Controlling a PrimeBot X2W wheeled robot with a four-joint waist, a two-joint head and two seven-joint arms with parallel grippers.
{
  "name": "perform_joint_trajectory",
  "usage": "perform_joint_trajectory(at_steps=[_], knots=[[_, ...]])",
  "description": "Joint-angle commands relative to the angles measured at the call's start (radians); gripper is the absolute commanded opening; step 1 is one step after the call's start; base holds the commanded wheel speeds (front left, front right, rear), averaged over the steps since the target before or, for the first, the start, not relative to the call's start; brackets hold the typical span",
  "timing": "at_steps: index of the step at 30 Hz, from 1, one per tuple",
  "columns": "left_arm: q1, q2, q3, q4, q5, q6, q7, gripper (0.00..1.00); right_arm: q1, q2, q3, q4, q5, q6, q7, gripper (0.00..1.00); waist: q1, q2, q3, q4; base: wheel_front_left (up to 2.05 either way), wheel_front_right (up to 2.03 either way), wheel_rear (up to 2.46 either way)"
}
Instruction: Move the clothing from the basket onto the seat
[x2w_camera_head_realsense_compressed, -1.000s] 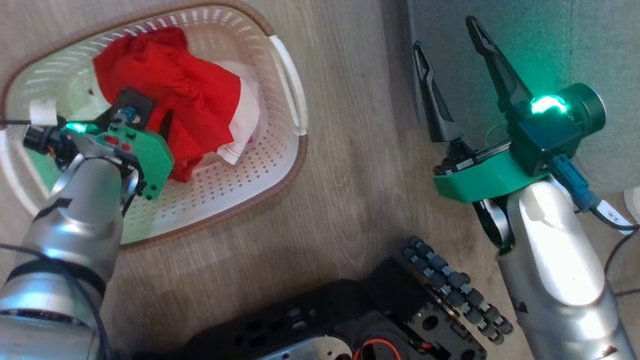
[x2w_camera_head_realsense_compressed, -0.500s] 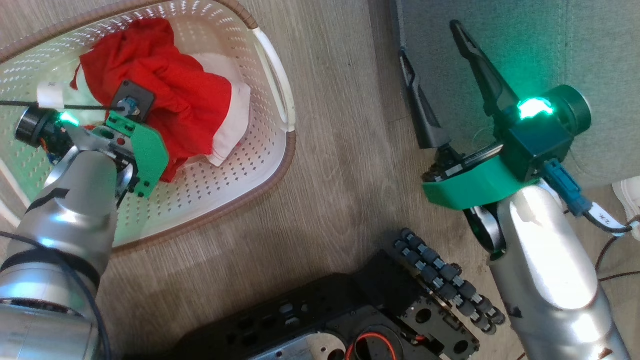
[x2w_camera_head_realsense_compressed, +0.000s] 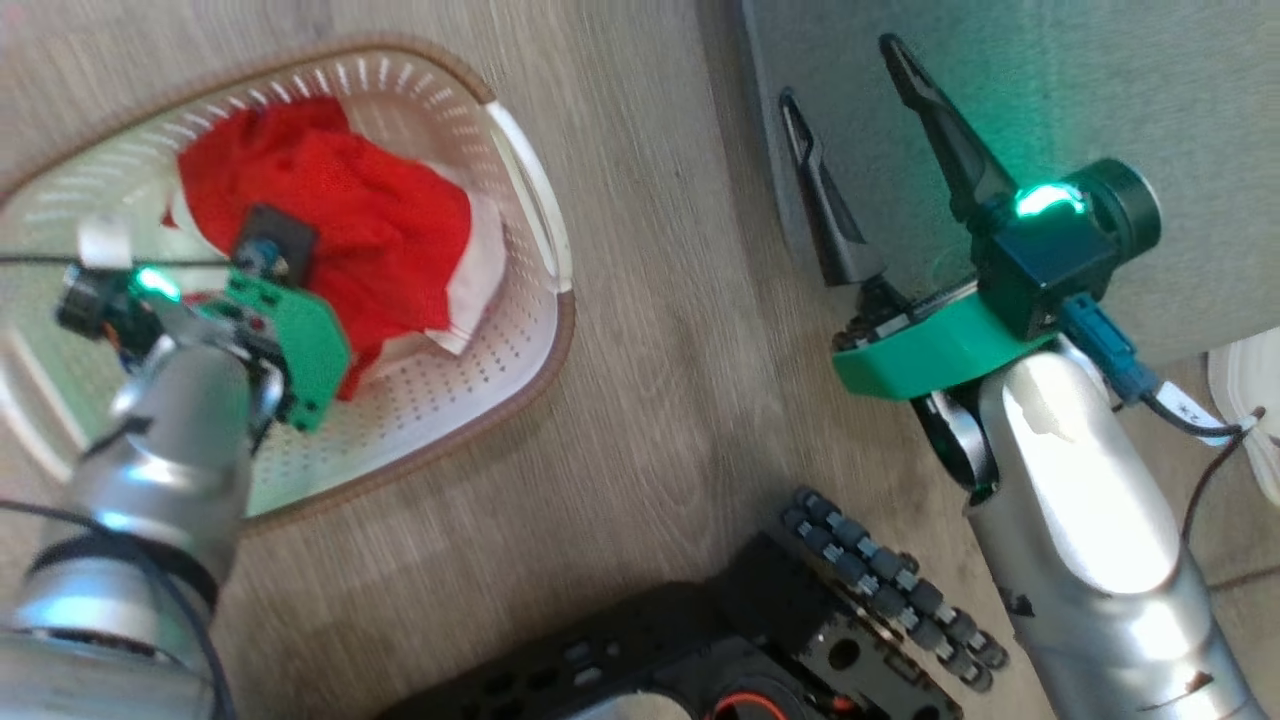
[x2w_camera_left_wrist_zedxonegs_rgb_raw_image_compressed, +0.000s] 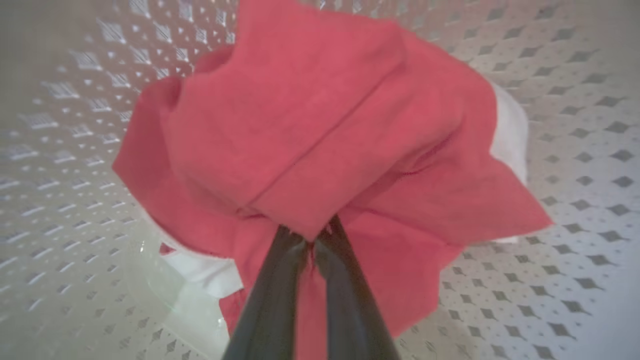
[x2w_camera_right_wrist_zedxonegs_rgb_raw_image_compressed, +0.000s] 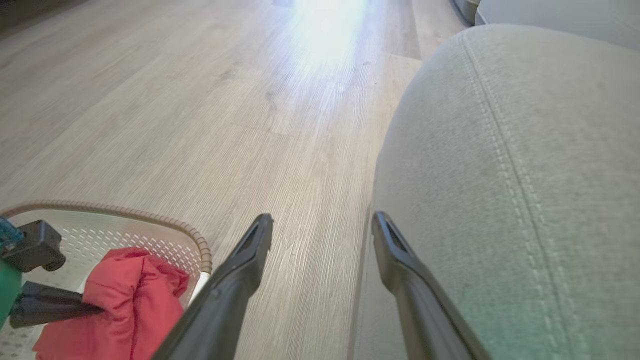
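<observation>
The left gripper (x2w_camera_left_wrist_zedxonegs_rgb_raw_image_compressed: 311, 241), fingers nearly together, pinches the red clothing (x2w_camera_left_wrist_zedxonegs_rgb_raw_image_compressed: 320, 125) bunched inside the basket (x2w_camera_left_wrist_zedxonegs_rgb_raw_image_compressed: 575, 175); the right gripper (x2w_camera_right_wrist_zedxonegs_rgb_raw_image_compressed: 324, 221) stands wide, holding nothing, over the edge of the seat (x2w_camera_right_wrist_zedxonegs_rgb_raw_image_compressed: 525, 150)

You'll find the clothing (x2w_camera_left_wrist_zedxonegs_rgb_raw_image_compressed: 320, 125) is soft, matt red cloth with a white fabric trim. The basket (x2w_camera_head_realsense_compressed: 430, 400) is smooth, perforated cream plastic under a woven-look brown rim. The seat (x2w_camera_right_wrist_zedxonegs_rgb_raw_image_compressed: 525, 175) is coarse grey upholstery with a stitched seam. The floor (x2w_camera_right_wrist_zedxonegs_rgb_raw_image_compressed: 250, 100) looks like wood-grain plank with a slight sheen. The right forearm (x2w_camera_head_realsense_compressed: 1090, 520) is glossy silver.
</observation>
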Motion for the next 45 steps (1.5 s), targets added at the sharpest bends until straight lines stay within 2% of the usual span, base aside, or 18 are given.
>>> perform_joint_trajectory(at_steps=[1,5,11,19,30,32,36,45], knots=[[0.05,0.008,0.024,-0.013,-0.012,-0.004,-0.015,0.0,0.039,0.006,0.013,-0.014,-0.003,0.0,-0.009,1.0,0.0,0.0,-0.072,0.038,0.0,0.0,0.0],[0.099,-0.029,0.028,-0.059,-0.039,-0.008,-0.02,0.0,0.053,0.006,0.001,0.034,-0.02,0.0,-0.009,1.0,0.0,0.0,-0.184,0.087,0.0,0.0,0.0],[0.208,-0.052,0.058,-0.19,-0.094,-0.006,-0.021,0.0,0.079,0.006,-0.023,0.096,-0.049,0.0,-0.009,1.0,0.0,0.0,-0.343,0.147,0.0,0.0,0.0],[0.343,-0.079,0.095,-0.388,-0.138,0.021,-0.021,0.0,0.14,0.006,-0.064,0.153,-0.073,0.0,-0.009,1.0,0.0,0.0,-0.538,0.22,0.0,0.0,0.0],[0.46,-0.093,0.151,-0.644,-0.152,0.04,-0.021,0.0,0.216,0.006,-0.085,0.182,-0.098,0.0,-0.009,1.0,0.0,0.0,-0.687,0.265,0.0,0.0,0.0],[0.502,-0.092,0.181,-0.755,-0.149,0.047,-0.021,0.0,0.234,0.006,-0.082,0.18,-0.099,0.0,-0.009,1.0,0.0,0.0,-0.72,0.268,0.0,0.0,0.0],[0.54,-0.094,0.215,-0.862,-0.146,0.053,-0.021,0.0,0.255,0.006,-0.079,0.177,-0.101,0.0,-0.009,1.0,0.0,0.0,-0.751,0.272,0.0,0.0,0.0],[0.607,-0.115,0.305,-1.189,-0.149,0.017,-0.021,0.0,0.311,-0.025,-0.012,0.071,-0.056,0.0,-0.009,1.0,0.0,0.0,-0.813,0.278,0.0,0.0,0.0]])
